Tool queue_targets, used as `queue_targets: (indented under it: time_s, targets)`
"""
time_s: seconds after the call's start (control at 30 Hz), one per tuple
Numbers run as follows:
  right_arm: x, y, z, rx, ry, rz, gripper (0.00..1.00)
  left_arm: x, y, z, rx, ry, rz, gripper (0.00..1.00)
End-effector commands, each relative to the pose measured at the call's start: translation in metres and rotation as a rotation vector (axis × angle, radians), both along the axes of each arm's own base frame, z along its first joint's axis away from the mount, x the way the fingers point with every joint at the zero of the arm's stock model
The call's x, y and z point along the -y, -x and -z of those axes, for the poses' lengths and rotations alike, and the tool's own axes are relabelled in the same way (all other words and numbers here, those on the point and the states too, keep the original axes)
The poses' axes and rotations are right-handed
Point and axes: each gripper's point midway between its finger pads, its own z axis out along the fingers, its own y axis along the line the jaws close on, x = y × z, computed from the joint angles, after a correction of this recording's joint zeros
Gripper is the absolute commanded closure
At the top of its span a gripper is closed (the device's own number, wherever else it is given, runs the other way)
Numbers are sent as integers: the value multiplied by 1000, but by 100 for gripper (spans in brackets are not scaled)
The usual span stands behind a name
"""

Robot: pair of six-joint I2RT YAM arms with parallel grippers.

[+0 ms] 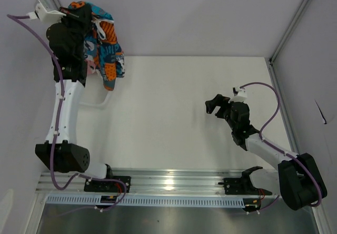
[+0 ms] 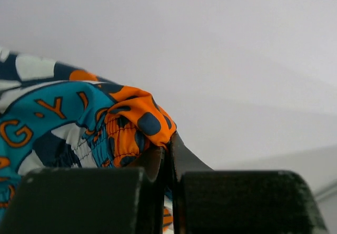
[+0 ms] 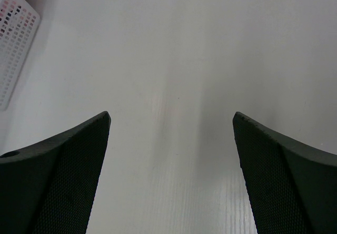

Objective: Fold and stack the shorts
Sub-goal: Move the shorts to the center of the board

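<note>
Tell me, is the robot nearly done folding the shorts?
Not nearly. Nothing looks folded or stacked yet. In hand: the left gripper has its jaws shut on the printed shorts, which hang bunched in the air. The right gripper is open over the table. Left to do: laying them flat, folding, stacking.

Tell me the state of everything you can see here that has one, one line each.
printed shorts: lifted off the table, bunched and hanging, not folded
left gripper: shut on the printed shorts, raised at the far left
right gripper: open, empty, over bare table
white mesh basket: on the table, only a corner in view, contents unclear
</note>
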Motion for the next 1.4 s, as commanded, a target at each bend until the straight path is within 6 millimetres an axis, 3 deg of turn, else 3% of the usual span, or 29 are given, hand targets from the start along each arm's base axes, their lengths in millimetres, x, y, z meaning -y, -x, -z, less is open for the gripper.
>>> queue_targets:
  time_s: [0.0,0.03,0.17,0.27,0.37,0.4,0.47,0.5,0.57,0.6,0.67,0.7,0.77,0.87,0.9,0.93,0.97,1.03,1.07,1.1,1.13,1.17,1.2,1.23,1.37]
  targets:
    - [-6,-10,-24,68,-14,-13,0,26,82,-119,370,-189,13,100]
    - [-6,-10,-25,68,-15,-10,1,34,103,-135,428,-215,35,100]
    - [-6,-10,-24,65,-14,-10,1,67,152,-165,549,-244,130,100]
    - [-3,-10,-27,71,-16,6,0,81,174,-171,578,-220,175,100]
    - [-2,-9,-28,76,-14,5,1,90,195,-165,580,-169,211,100]
    - [-3,-8,-27,75,-14,4,1,92,197,-149,557,-159,226,100]
    - [-3,-8,-28,77,-12,1,1,100,210,-143,561,-124,269,100]
    - [-4,-8,-27,77,-13,-3,0,103,210,-124,523,-113,282,100]
    - [-3,-7,-29,82,-12,-5,1,110,219,-114,509,-93,318,100]
    - [-4,-7,-28,80,-12,-8,1,117,207,-84,432,-92,340,100]
    - [-4,-6,-29,84,-13,-10,0,120,226,-76,431,-79,375,100]
    - [-4,-5,-30,85,-15,-11,1,123,218,-54,375,-81,376,100]
    - [-5,-3,-31,90,-17,-16,0,124,221,-33,301,-89,377,100]
    - [-5,-2,-33,98,-15,-20,1,140,200,20,106,-112,408,100]
    - [-4,-2,-33,98,-14,-20,1,145,193,27,61,-113,420,100]
    - [-4,-1,-33,100,-12,-21,0,160,185,57,-63,-135,465,100]
    - [-3,-1,-33,100,-10,-18,1,176,169,59,-115,-156,498,100]
    - [-3,0,-35,106,-11,-21,1,204,155,88,-246,-222,556,100]
    - [-3,1,-36,109,-12,-18,1,216,163,73,-279,-287,573,100]
    - [-2,2,-36,111,-11,-18,1,235,145,106,-397,-357,576,100]
    - [-2,3,-36,114,-10,-17,1,254,152,118,-444,-420,608,100]
    - [-1,3,-37,117,-10,-11,0,244,153,102,-467,-479,537,100]
    - [-1,3,-37,117,-10,-11,1,250,147,118,-521,-529,514,100]
    - [0,3,-37,122,-10,-10,1,249,149,118,-535,-557,495,100]
    - [-3,4,-39,129,-12,-30,0,236,159,93,-484,-579,469,99]
